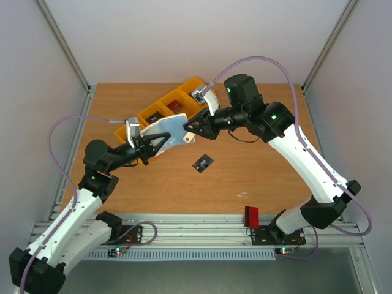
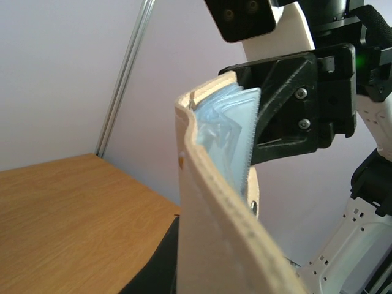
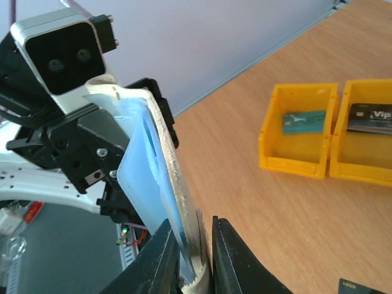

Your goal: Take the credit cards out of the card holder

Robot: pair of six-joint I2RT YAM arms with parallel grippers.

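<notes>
Red card [image 1: 252, 215]: likely 1 of the 2, lying in a yellow bin, out of the holder.
Black card [image 1: 203, 163]: flat on the table [image 1: 263, 165]; thin, stiff, slick.
Card holder [image 1: 165, 130]: in the air between my 2 pincers; light, soft, bowing.
Left gripper [image 1: 156, 142]: clamped on its left end.
Right gripper [image 3: 193, 229]: narrow, pinching its rim.
Hold: I judge an exposed card edge best; whether the sleeves hold any, I cannot tell.
Yellow bins [image 1: 150, 112]: far, other cards inside.

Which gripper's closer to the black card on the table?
Right. The right gripper clamps one end of the holder, just up-left of the black card in the top view. The left gripper grips the other end, farther left.
</notes>
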